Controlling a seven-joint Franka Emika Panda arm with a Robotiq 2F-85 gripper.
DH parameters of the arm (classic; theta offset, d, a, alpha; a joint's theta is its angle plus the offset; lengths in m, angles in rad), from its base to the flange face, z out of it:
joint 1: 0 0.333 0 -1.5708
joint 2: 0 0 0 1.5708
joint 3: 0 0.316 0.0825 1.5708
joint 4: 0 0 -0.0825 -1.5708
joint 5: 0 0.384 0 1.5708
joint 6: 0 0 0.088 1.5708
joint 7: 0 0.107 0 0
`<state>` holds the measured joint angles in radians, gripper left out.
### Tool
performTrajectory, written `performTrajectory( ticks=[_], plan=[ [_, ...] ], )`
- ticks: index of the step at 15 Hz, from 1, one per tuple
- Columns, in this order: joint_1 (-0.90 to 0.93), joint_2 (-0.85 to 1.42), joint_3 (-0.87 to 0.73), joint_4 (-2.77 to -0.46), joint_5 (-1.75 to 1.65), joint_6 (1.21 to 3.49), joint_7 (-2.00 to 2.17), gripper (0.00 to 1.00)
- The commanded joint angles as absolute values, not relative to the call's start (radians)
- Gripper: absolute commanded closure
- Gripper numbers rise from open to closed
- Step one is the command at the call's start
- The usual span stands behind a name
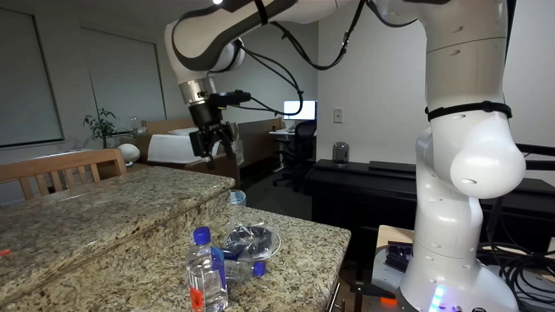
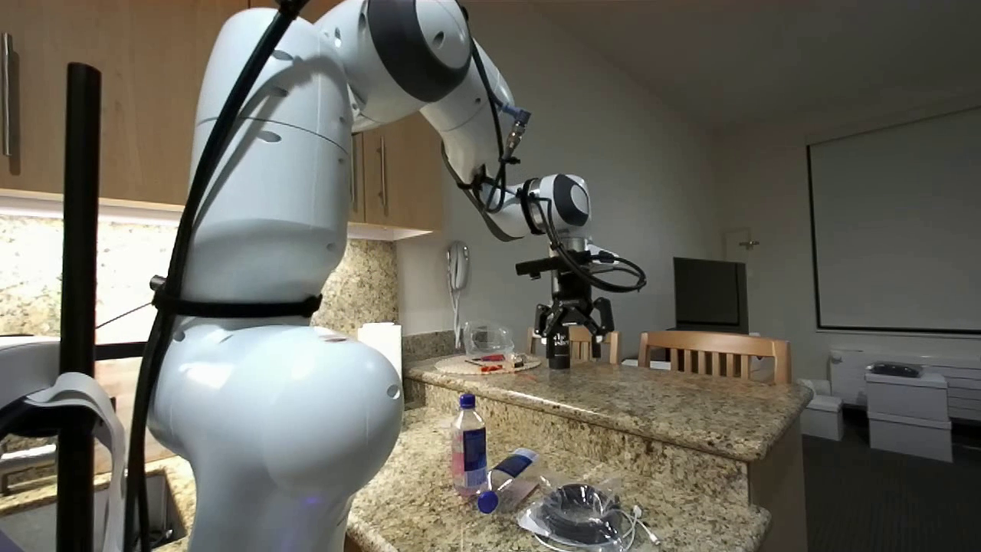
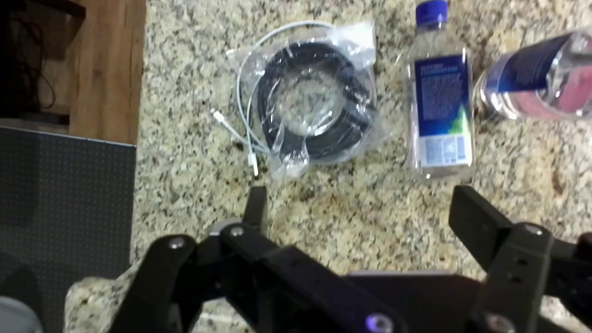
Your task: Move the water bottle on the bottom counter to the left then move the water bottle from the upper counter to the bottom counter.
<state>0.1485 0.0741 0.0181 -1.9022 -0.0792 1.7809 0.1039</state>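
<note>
Standing in an exterior view, the red-patched water bottle (image 1: 208, 275) is on the bottom counter (image 1: 303, 255). In an exterior view, the blue-labelled water bottle (image 2: 512, 468) lies just beside it. In the wrist view, the gripper (image 3: 360, 206) has its fingers (image 3: 478, 226) wide apart.

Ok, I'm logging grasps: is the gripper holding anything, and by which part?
Nothing is held: the gripper is open, with no object between its jaws.

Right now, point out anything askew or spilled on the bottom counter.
One water bottle lies on its side on the bottom counter, odd because the reddish-patched bottle beside it stands upright. I see no spill.
</note>
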Motion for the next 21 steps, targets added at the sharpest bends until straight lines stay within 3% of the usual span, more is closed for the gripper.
performTrajectory(
  ticks=[1, 11, 16, 17, 21],
  plan=[
    [0.108, -0.097, 0.036, -2.154, 0.011, 1.788, -0.036, 0.0],
    [0.129, -0.43, 0.013, -2.685, 0.168, 1.888, -0.243, 0.0],
    [0.168, -0.5, 0.056, -2.893, 0.281, 2.24, -0.18, 0.0],
    [0.176, -0.394, 0.076, -2.799, 0.265, 2.305, -0.149, 0.0],
    [0.211, -0.274, 0.172, -2.799, 0.204, 2.575, -0.024, 0.0]
  ],
)
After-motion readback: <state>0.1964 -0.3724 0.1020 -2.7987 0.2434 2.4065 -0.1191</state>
